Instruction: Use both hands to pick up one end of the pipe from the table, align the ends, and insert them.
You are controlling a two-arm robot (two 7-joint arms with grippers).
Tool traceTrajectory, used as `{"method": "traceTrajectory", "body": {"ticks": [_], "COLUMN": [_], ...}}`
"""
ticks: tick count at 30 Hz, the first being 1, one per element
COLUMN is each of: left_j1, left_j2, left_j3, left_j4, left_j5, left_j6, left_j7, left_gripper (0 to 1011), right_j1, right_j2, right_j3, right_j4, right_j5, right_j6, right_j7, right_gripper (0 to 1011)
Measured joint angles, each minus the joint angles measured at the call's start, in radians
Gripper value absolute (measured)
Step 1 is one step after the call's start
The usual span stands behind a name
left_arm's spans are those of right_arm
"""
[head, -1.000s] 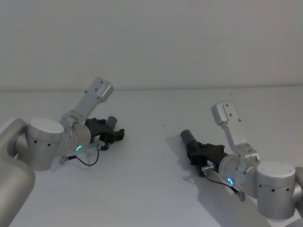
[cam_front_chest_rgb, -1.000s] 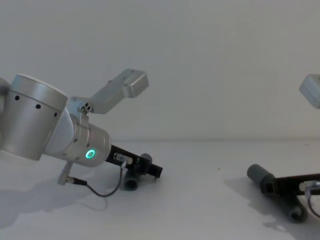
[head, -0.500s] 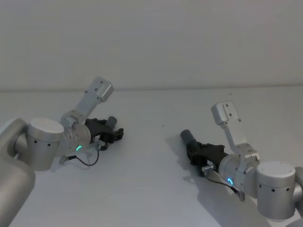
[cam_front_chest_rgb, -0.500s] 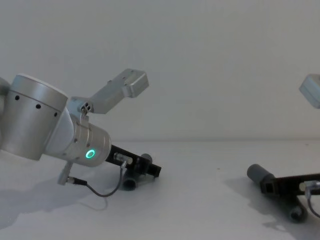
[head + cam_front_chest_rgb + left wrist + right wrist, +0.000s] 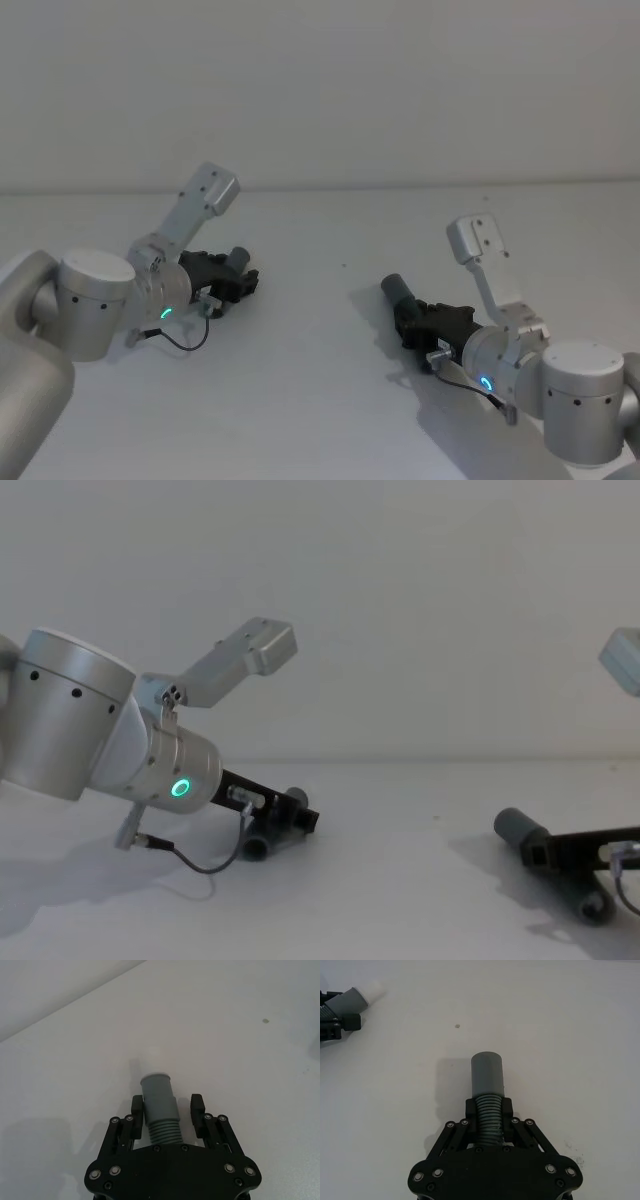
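Tabletop (image 5: 320,400), plain white, seen from the near edge to the far edge.

**Near, toward the right edge:** the right gripper (image 5: 489,1106) lies low over the surface. Its two black fingers (image 5: 470,1107) are pressed against both sides of the ribbed section of the right pipe (image 5: 487,1077), so the grip is closed on it with no gap. The smooth grey end (image 5: 487,1057) juts past the fingertips. It points toward the far edge and slightly toward the left edge, and casts a shadow on the tabletop beside it. In the chest view this end sits higher than the rest of the piece.

**Middle:** a small dark speck (image 5: 456,1025) marks the surface between the two arms.

**Farther, toward the left edge:** the left gripper (image 5: 166,1106) straddles the smooth section of the left pipe (image 5: 159,1110). One finger (image 5: 135,1106) touches the pipe, while a narrow gap separates the other finger from it, so the jaws are slightly parted around the pipe rather than clamped. Its straight-cut tip (image 5: 155,1080) projects beyond the fingertips, toward the far edge and slightly toward the right edge. A green ring glows on the left wrist.

The two pipes are well apart, one at each side of the tabletop.
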Motion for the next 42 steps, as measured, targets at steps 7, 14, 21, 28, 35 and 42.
{"method": "traceTrajectory", "body": {"ticks": [7,14,21,28,35,42], "left_j1": [0.0,0.0,0.0,0.0,0.0,0.0], "left_j2": [0.0,0.0,0.0,0.0,0.0,0.0], "left_j3": [0.0,0.0,0.0,0.0,0.0,0.0], "left_j4": [0.0,0.0,0.0,0.0,0.0,0.0], "left_j5": [0.0,0.0,0.0,0.0,0.0,0.0], "left_j6": [0.0,0.0,0.0,0.0,0.0,0.0], "left_j7": [0.0,0.0,0.0,0.0,0.0,0.0], "left_gripper": [497,452,393,358,343,342], "right_j1": [0.0,0.0,0.0,0.0,0.0,0.0], "right_j2": [0.0,0.0,0.0,0.0,0.0,0.0], "right_j3": [0.0,0.0,0.0,0.0,0.0,0.0], "right_j4": [0.0,0.0,0.0,0.0,0.0,0.0], "right_j5": [0.0,0.0,0.0,0.0,0.0,0.0], "right_j6": [0.0,0.0,0.0,0.0,0.0,0.0], "right_j7": [0.0,0.0,0.0,0.0,0.0,0.0], "right_gripper": [253,253,253,255,253,255]}}
